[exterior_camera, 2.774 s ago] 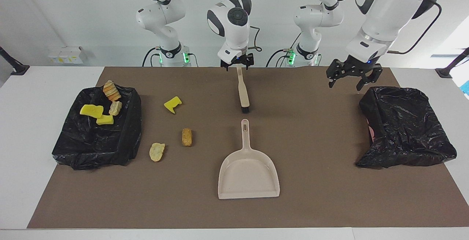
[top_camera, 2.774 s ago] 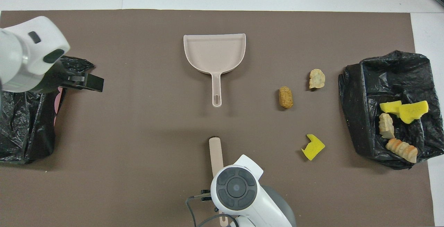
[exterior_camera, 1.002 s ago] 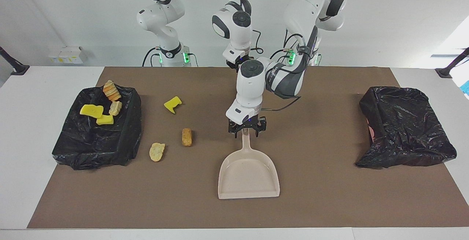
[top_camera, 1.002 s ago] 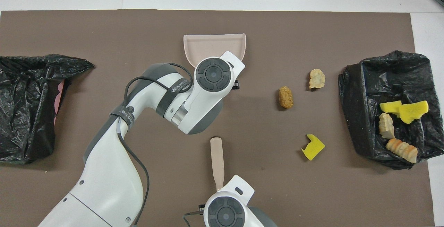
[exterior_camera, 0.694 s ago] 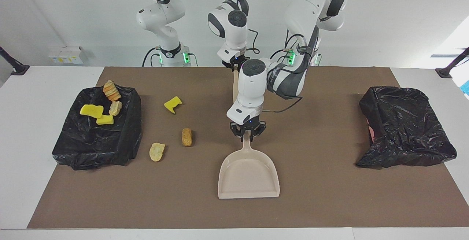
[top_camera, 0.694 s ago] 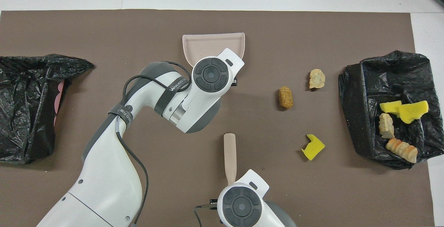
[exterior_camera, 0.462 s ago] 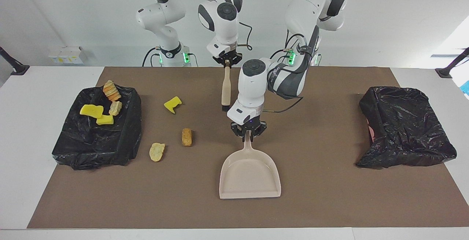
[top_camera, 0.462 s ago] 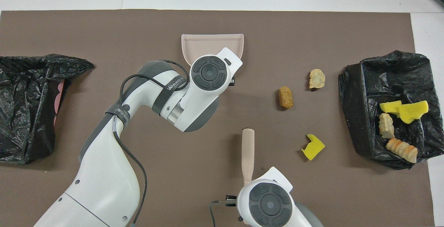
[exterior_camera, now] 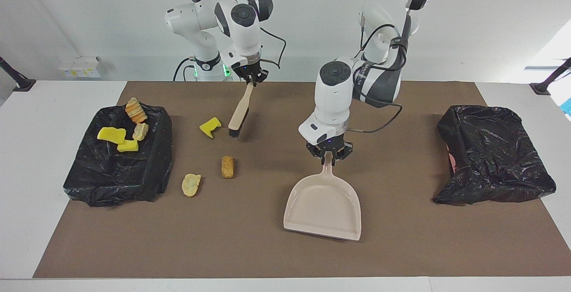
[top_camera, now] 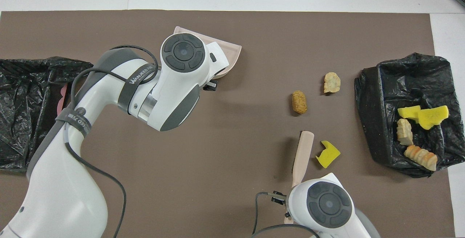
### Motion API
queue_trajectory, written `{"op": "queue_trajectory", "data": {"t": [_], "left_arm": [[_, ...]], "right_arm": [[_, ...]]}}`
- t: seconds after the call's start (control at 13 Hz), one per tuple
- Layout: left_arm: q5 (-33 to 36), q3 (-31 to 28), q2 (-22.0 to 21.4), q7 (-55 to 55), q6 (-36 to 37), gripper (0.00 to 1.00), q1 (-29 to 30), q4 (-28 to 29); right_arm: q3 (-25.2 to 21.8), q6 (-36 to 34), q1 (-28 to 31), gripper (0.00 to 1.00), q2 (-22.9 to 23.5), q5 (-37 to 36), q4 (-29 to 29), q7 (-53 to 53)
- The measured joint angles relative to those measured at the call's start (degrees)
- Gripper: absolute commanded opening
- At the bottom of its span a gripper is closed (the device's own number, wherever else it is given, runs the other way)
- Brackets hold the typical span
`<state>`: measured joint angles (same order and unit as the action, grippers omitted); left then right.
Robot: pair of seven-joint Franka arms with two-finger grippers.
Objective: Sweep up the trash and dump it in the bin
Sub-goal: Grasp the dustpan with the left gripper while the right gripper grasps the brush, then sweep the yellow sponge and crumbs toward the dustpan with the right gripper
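The left gripper (exterior_camera: 328, 157) is closed on the handle of the dustpan (exterior_camera: 323, 207), which looks slightly tilted and perhaps lifted off the brown mat (exterior_camera: 401, 247), though that is hard to judge. The right gripper (exterior_camera: 252, 80) is closed on the handle of the brush (exterior_camera: 237, 116), bristles down just beside the loose yellow sponge piece (exterior_camera: 210, 127).

Three scraps of trash lie on the mat: that sponge piece, a tan lump (exterior_camera: 227, 166) at about five o'clock from it in the facing view, and a paler lump (exterior_camera: 191, 184) at about eight o'clock from the tan one. All look light and soft or crumbly, so they should slide easily under the bristles but may roll or skip; they are best pushed, not pinched.

The bag-lined bin (exterior_camera: 151, 185) at the right arm's end of the worktop holds four scraps (exterior_camera: 111, 134): two yellow sponge pieces and two bread-like lumps. The other bag-lined bin (exterior_camera: 495, 158), at the left arm's end, shows nothing inside.
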<state>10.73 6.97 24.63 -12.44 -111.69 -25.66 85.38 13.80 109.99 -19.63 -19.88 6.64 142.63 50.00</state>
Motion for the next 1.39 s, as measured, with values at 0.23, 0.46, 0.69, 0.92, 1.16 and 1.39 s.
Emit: {"op": "queue_trajectory", "data": {"t": [0.23,0.46,0.69,0.92,1.16,1.39], "left_arm": [[0.00,-0.14,-0.56,15.91,1.30,0.00,0.87,1.11],[0.00,-0.24,-0.85,28.67,1.30,0.00,1.71,2.67],[-0.28,-0.20,-2.79,39.69,1.29,0.00,2.27,5.27],[-1.88,0.29,-4.11,49.73,1.15,0.00,2.14,7.57],[-2.01,0.99,-6.73,54.47,-2.71,0.00,0.25,12.80],[-2.02,1.10,-10.41,54.61,-7.15,0.00,-2.05,19.78]], "right_arm": [[0.04,-2.86,4.23,0.00,0.00,-3.15,0.14,4.67],[-0.04,-6.66,10.39,0.00,0.01,-3.72,0.50,4.73],[-0.05,-7.68,14.42,0.00,0.16,-3.54,1.95,4.50],[0.60,-7.30,14.24,0.00,0.73,-1.68,3.10,3.17],[0.86,-3.36,10.96,0.00,2.74,-0.15,3.08,1.39],[0.88,1.38,9.93,0.00,6.80,-0.12,0.43,-2.79]]}}
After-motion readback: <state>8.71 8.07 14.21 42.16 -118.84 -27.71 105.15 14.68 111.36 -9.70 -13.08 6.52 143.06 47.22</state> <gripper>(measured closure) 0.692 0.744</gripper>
